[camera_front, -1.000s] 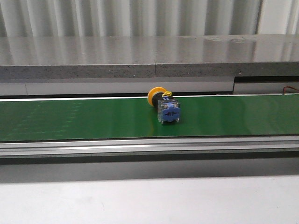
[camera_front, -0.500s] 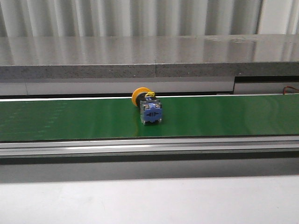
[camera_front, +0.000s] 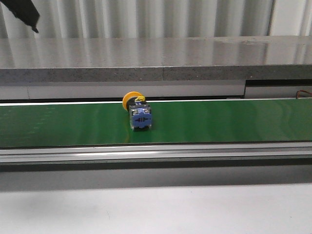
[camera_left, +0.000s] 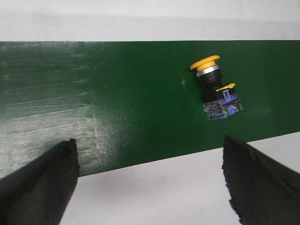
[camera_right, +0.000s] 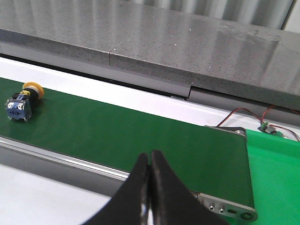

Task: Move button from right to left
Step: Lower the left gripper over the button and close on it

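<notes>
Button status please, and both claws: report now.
Left claw open, above belt. Right claw shut, empty. Button lying free on green belt. Nothing in the way.

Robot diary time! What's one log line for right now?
button: lying on its side on green belt, untouched | left gripper: open, above belt | right gripper: shut, empty

Lighting is even and fairly bright across all three views I am working from. The grey ledge [camera_front: 161,61] carries broad pale vertical reflections of the ribbed wall behind it. The green belt [camera_front: 234,122] shows a soft sheen; from the left wrist view I see streaky glare on its surface [camera_left: 56,103]. The button [camera_front: 138,113] reads sharp with only a faint shadow beneath it. The left gripper's fingers [camera_left: 37,183] are dark and blurred; the right gripper's fingers [camera_right: 157,192] are likewise out of focus.
</notes>
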You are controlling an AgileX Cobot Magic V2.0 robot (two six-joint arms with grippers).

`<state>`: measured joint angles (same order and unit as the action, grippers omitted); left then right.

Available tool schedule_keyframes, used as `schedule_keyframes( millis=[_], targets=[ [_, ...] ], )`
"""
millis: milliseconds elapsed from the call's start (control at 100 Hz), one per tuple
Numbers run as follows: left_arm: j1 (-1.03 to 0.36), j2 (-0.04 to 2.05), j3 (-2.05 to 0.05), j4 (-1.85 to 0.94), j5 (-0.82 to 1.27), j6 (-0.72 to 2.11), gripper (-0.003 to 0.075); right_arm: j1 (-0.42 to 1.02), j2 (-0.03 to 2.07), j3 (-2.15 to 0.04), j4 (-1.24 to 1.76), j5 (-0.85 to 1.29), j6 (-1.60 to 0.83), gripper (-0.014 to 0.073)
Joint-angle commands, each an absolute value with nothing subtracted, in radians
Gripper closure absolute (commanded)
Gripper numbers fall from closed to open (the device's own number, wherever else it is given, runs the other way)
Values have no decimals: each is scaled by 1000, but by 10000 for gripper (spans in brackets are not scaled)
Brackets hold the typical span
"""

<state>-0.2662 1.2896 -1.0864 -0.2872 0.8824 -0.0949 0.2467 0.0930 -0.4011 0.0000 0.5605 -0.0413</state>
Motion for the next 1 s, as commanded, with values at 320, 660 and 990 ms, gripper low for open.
schedule_keyframes(
  millis=[320, 660, 990],
  targets=[
    [-526, 1518, -1256, -132, 809, -425, 114, 246, 105, -424, -10, 481, -50, 659],
    [-586, 1668, -1386, -68, 823, -531, 114, 246, 105, -424, -10, 482, -50, 659],
    [-586, 1747, -1397, 54, 854, -624, 114, 246, 105, -424, -10, 482, -50, 659]
  ],
)
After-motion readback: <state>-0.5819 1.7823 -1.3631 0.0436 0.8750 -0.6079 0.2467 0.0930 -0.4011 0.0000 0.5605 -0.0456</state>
